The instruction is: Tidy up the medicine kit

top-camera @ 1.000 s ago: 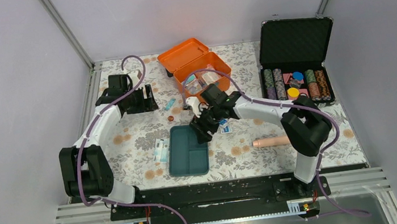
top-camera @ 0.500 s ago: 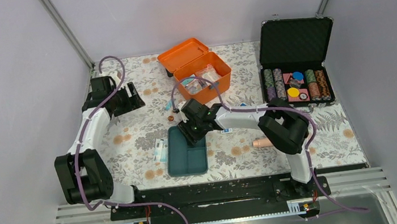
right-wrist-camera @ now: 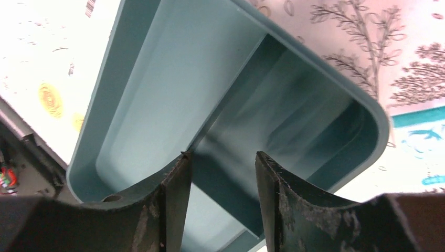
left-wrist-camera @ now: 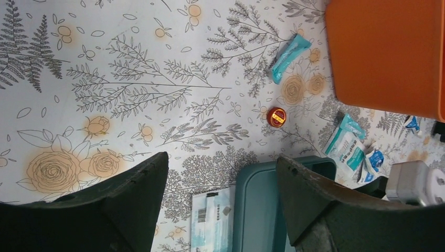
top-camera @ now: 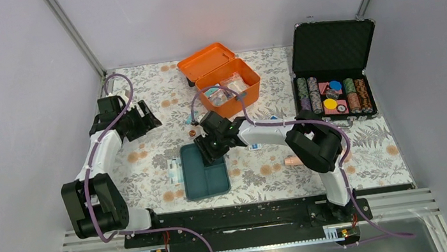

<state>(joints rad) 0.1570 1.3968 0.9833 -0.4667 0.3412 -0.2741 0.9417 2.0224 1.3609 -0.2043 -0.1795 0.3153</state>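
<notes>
The orange medicine kit box [top-camera: 233, 85] stands open at the back centre, with small packets inside. Its teal three-compartment tray [top-camera: 207, 178] lies on the table in front of it, and also shows in the left wrist view [left-wrist-camera: 262, 210]. My right gripper [top-camera: 210, 144] [right-wrist-camera: 221, 157] is open, low over the tray's far end [right-wrist-camera: 157, 94], with its jaws on either side of a divider wall. A white-and-teal packet [top-camera: 176, 169] [left-wrist-camera: 212, 220] lies against the tray's left side. My left gripper [top-camera: 141, 120] [left-wrist-camera: 218, 163] is open and empty at the far left.
A teal packet [left-wrist-camera: 290, 56], a small red cap [left-wrist-camera: 276, 116] and more packets [left-wrist-camera: 349, 147] lie between the box and the tray. An open black case of poker chips [top-camera: 333, 96] stands at the right. A pinkish cylinder [top-camera: 294, 160] lies at the front right.
My right gripper has moved left and down onto the tray's far end, and the tray and the packet beside it have shifted slightly left. My left gripper has drawn back to the left.
</notes>
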